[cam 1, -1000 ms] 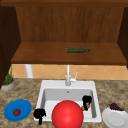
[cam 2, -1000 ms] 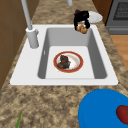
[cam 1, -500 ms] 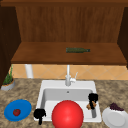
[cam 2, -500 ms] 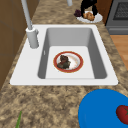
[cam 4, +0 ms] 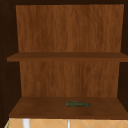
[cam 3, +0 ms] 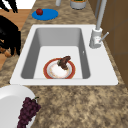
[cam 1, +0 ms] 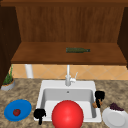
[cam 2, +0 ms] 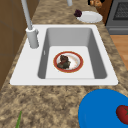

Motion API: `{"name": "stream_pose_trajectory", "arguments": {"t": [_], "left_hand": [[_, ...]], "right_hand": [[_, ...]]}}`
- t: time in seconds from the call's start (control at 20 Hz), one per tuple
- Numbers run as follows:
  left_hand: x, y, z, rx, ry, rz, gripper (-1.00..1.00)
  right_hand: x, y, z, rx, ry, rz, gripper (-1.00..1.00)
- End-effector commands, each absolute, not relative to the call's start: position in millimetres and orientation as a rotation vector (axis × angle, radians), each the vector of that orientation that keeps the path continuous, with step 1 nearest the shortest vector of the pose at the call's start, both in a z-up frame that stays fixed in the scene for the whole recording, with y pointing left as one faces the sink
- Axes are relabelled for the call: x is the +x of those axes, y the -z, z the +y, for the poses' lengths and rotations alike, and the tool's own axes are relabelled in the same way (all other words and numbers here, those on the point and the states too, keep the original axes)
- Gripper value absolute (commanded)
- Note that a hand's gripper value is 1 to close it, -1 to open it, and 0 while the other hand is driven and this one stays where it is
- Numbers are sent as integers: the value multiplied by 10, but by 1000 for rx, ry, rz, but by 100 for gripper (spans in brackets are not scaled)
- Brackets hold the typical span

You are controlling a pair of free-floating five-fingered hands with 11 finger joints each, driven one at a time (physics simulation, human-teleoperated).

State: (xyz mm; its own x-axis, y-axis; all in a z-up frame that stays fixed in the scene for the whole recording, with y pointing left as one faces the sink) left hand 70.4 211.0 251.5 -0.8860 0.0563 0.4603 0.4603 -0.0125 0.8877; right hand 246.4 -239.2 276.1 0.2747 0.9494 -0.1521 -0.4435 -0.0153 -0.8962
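My right hand hovers over the sink's right rim, curled round a small orange-brown piece of food. In the right side view this hand is at the left edge with the food under it. In the left side view the food is at the top edge. My left hand hangs by the sink's front left corner with fingers pointing down, and its straight fingers are also in the right side view. A red-rimmed plate with brown food lies in the sink.
A white plate with grapes sits right of the sink. A blue plate with a tomato sits to its left. The faucet stands behind. A big red round thing covers the sink's front. A green bottle lies on the shelf.
My right hand has carried the orange-brown food to the right, from over the basin to its right rim. The left hand has stayed put.
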Motion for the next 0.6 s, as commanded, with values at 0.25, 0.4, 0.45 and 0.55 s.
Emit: {"name": "stream_pose_trajectory", "arguments": {"t": [0.25, 0.4, 0.45, 0.55], "left_hand": [[704, -2515, 2110, -541, 1975, -1977, 0], [704, -2515, 2110, -541, 1975, -1977, 0], [704, -2515, 2110, -541, 1975, -1977, 0], [704, -2515, 2110, -541, 1975, -1977, 0]], "right_hand": [[1981, -3464, -2787, -1030, -1189, -627, 100], [1794, -3704, -2925, -1026, -1193, -632, 100], [1728, -3776, -2969, -1023, -1194, -635, 100], [1597, -3838, -3067, -1010, -1194, -648, 100]]}}
